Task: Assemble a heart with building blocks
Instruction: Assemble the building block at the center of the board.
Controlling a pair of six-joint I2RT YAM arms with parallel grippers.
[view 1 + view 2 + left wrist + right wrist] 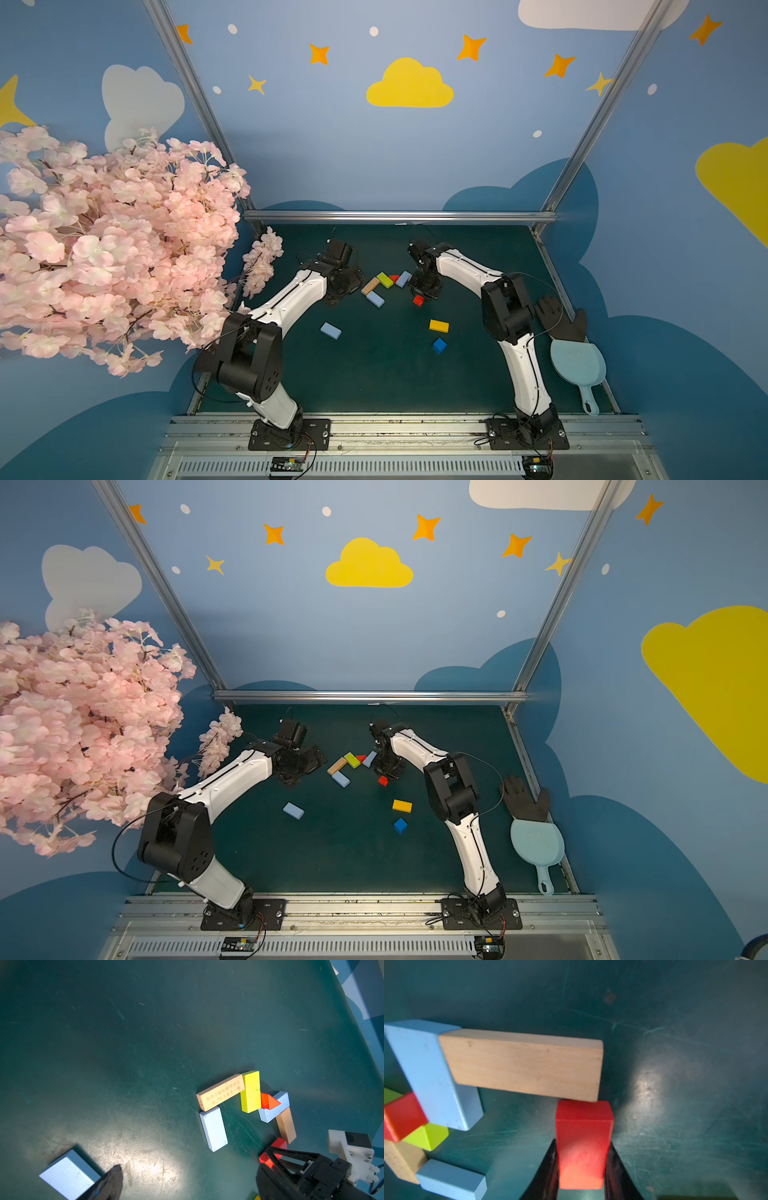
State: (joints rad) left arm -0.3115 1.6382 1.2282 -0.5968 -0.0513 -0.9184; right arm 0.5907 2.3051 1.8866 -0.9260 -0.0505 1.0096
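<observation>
Pink artificial blossom [104, 232] crowds the far left, well away from the red triangle [394, 277]. From that side the left arm [291, 299] reaches over the dark green tabletop [374, 374] and stops short of the triangle. Its jaws are spread wide with nothing between them, and the left wrist view catches both fingertips.

A loose light blue bar [331, 331] lies flat, left of the triangle and nearer the arm bases.

The heart [337, 766] is partly built around the triangle. A printed tan bar [370, 286] slants left of it, with a second light blue bar [375, 299] at its near end. A lime green bar [385, 279] touches the triangle's left side, and a third light blue bar [403, 279] touches its right side. A plain tan bar [286, 1125] butts against that third bar and runs toward the bases; the right arm [465, 266] hides it in both top views.

Right of the triangle, the right jaws pinch a red bar [583, 1142] by its long sides, and its free end touches the plain tan bar's end.

A yellow bar [439, 326] lies flat and apart, right of the triangle and nearer the bases. A dark blue cube [439, 345] sits just in front of it.

Far right of the triangle, a black glove [561, 320] and a pale blue scoop [577, 365] rest at the tabletop's edge.
</observation>
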